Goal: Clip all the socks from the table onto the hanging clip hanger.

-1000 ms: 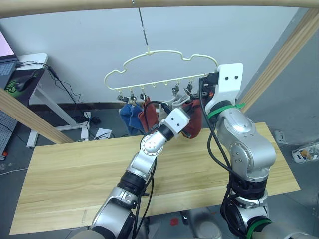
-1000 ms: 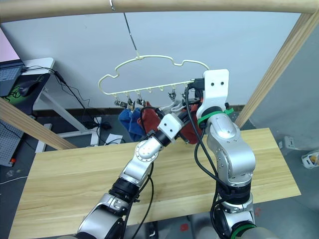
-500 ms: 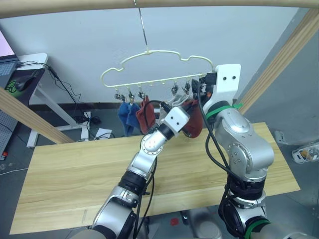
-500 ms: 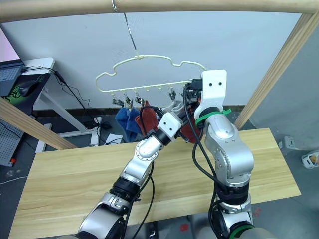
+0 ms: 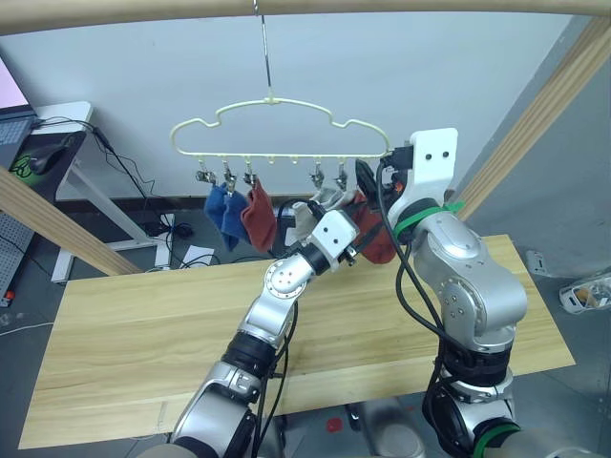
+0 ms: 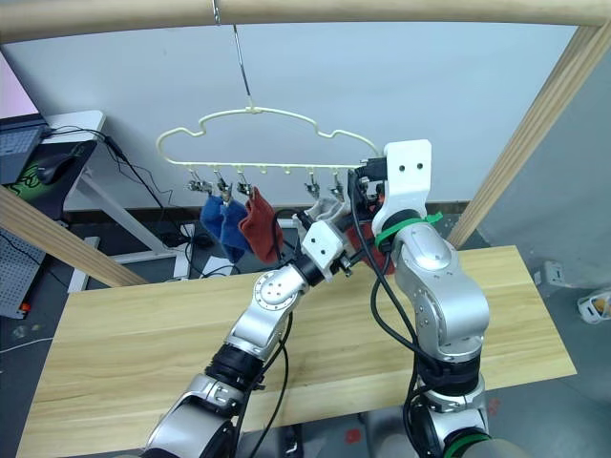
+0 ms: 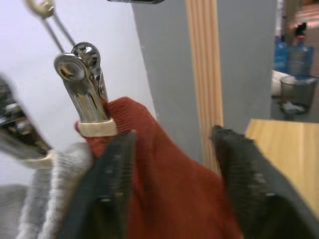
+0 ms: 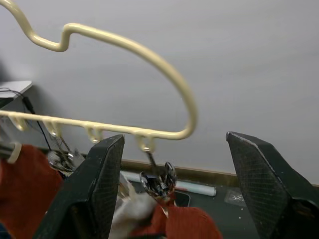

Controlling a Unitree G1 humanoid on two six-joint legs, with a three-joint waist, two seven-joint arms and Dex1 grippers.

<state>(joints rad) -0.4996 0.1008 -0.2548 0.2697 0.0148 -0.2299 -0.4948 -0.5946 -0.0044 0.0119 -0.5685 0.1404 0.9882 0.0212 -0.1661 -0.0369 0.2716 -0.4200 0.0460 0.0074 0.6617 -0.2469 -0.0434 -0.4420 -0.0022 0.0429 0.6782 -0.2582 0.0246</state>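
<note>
Pale wooden table [image 5: 143,324] spans the lower scene, its planks bare around both arms; slanted wooden frame poles [image 5: 535,114] rise at either side and one runs across the top. Clip hanger [image 5: 277,129] hangs by its hook from the top pole, above the table's far edge; two blue socks [image 5: 221,208] and a rust red sock [image 5: 258,212] dangle from clips toward its left end, two grey socks [image 5: 310,212] and another rust red sock [image 7: 169,189] near its right end. Left end effector [image 7: 172,189] is spread, one finger on each side of that red sock just below its silver clip [image 7: 87,89]; right end effector [image 8: 174,194] is spread wide just under the hanger's right curve; the arms partly hide the grey and right red socks.
</note>
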